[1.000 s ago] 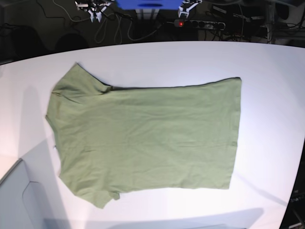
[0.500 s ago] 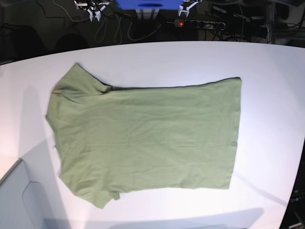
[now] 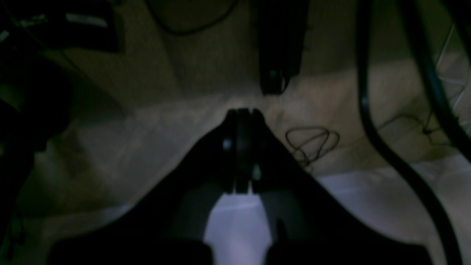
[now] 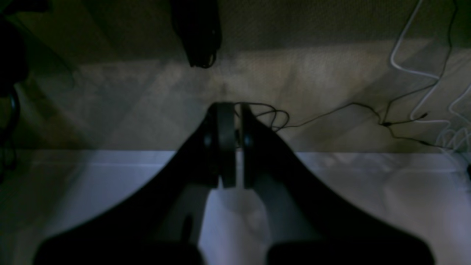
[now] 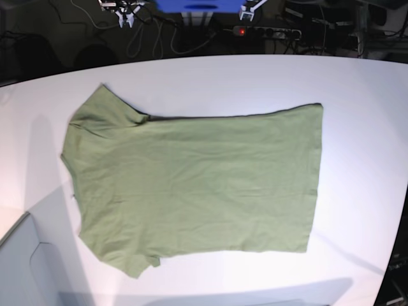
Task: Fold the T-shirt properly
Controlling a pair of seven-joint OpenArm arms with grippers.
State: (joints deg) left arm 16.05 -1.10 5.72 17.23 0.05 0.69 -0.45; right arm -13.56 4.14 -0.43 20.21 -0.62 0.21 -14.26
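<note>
White and brightly lit, the desk [image 5: 210, 73] fills most of the base view, with a dark floor behind its far edge where cables and a power strip [image 5: 264, 30] with a red light are seen. Spread flat on the desk is the T-shirt [image 5: 191, 182], olive green and unprinted, laid sideways: its collar end and sleeves are turned toward the left of that view and its straight hem toward the right. One sleeve [image 5: 102, 111] is pointed toward the far edge, the other [image 5: 131, 261] toward the near edge. The cloth is lightly wrinkled and is touched by neither arm.

Both arms are kept well apart from the shirt, beyond the far edge of the desk. From the left wrist view, the left pincer [image 3: 241, 116] is seen clenched, its dark fingers pressed together with nothing between them, above brownish floor and a strip of the desk edge. From the right wrist view, the right pincer [image 4: 230, 108] is likewise clenched and empty, with only a thin sliver of light between its fingers, over floor crossed by thin black and white cables [image 4: 404, 66].
</note>
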